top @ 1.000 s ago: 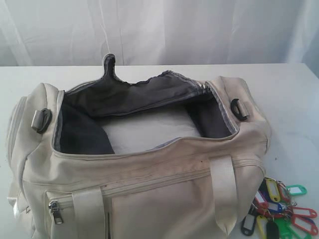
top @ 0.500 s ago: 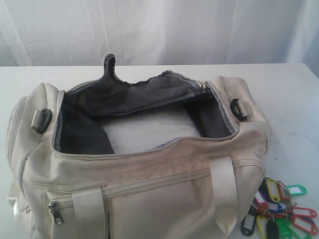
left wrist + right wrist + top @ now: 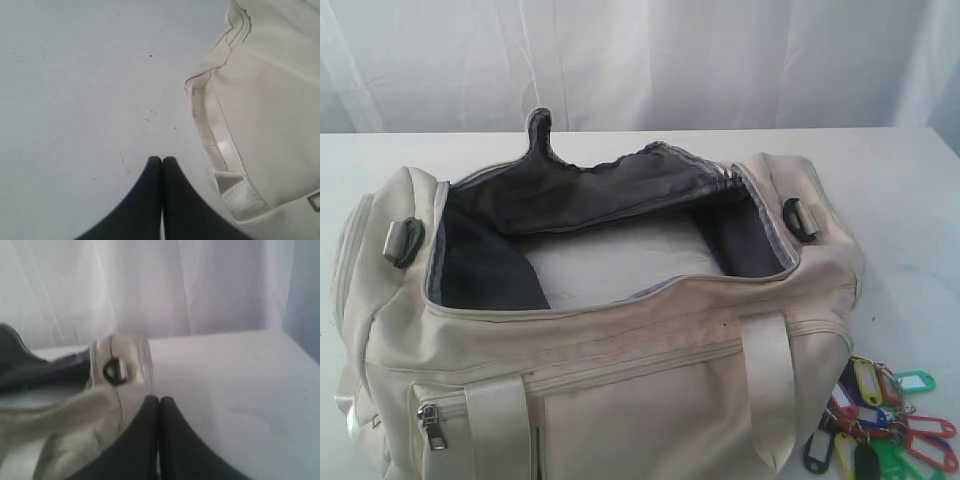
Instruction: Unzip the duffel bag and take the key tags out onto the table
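Observation:
The cream duffel bag (image 3: 620,350) lies on the white table (image 3: 910,200) with its top zip open, showing dark grey lining and a pale floor inside. The bunch of key tags (image 3: 880,420) in red, green, yellow, blue and black rests on the table by the bag's front right corner. Neither gripper shows in the exterior view. In the left wrist view my left gripper (image 3: 161,159) is shut and empty over bare table, beside the bag (image 3: 265,100). In the right wrist view my right gripper (image 3: 159,399) is shut and empty near the bag's end (image 3: 120,370).
A white curtain (image 3: 640,60) hangs behind the table. A zipped side pocket with a metal zipper pull (image 3: 432,425) faces the front. A satin strap (image 3: 770,390) hangs down the bag's front face.

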